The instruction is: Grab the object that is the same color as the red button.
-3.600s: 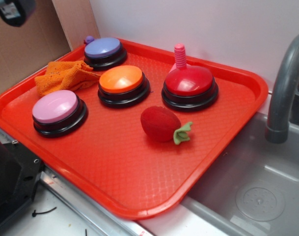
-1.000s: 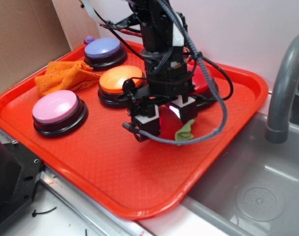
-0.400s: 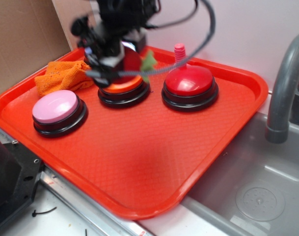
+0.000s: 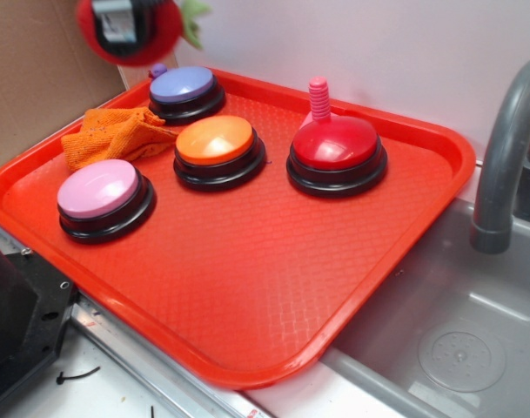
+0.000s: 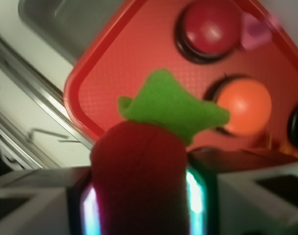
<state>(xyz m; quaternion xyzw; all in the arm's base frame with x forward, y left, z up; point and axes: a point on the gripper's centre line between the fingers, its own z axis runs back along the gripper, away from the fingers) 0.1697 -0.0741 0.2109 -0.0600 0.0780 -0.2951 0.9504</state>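
The object, a fuzzy red plush fruit (image 4: 151,39) with a green leafy stem (image 4: 192,12), hangs high at the top left of the exterior view, above the tray's back corner. My gripper (image 4: 124,28) is shut on it; only part of a finger shows there. In the wrist view the fruit (image 5: 139,176) fills the space between my fingers (image 5: 31,205), its green stem (image 5: 171,107) pointing away from me. The red button (image 4: 337,152) sits on the red tray (image 4: 247,287) at the back right, and shows in the wrist view (image 5: 211,29) far below.
On the tray stand an orange button (image 4: 217,148), a pink button (image 4: 103,196) and a purple button (image 4: 184,90), with an orange cloth (image 4: 112,135) at the left. A pink ridged peg (image 4: 318,96) stands behind the red button. A grey sink (image 4: 456,331) and faucet (image 4: 508,157) lie to the right.
My gripper closed on the fruit where it lay on the tray, then lifted it up and to the back left. It is now higher than 0.4 s ago, near the frame's top.
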